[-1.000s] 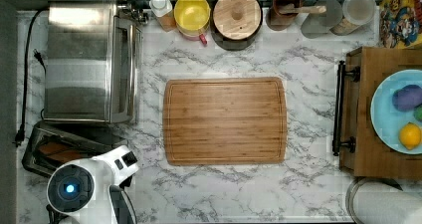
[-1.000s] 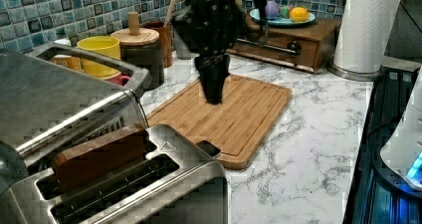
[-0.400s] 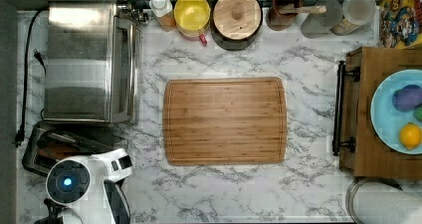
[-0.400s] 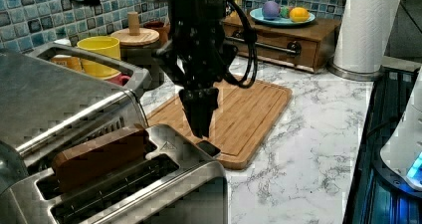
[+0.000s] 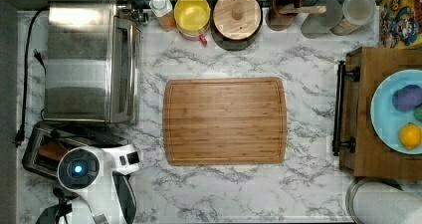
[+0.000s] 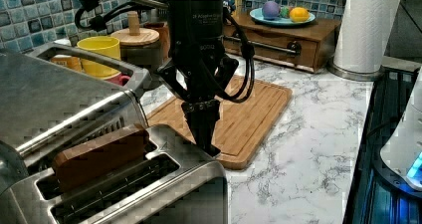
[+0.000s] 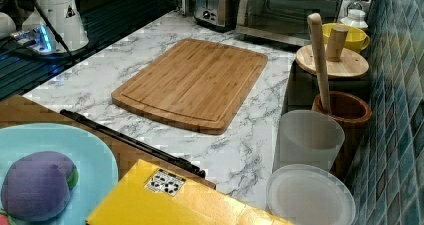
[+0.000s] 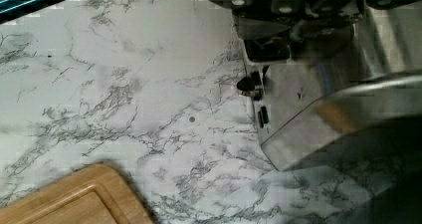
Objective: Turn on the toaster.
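Pincer (image 6: 203,134) fingers together, tip just above toaster (image 6: 149,184) end by lever. Risk: slipping off small lever, striking steel casing, or pressing short so lever fails to latch.

My fingers (image 8: 261,47) hang over the toaster (image 8: 298,109), beside marble counter (image 8: 124,84); cutting board (image 8: 74,199) lies apart.
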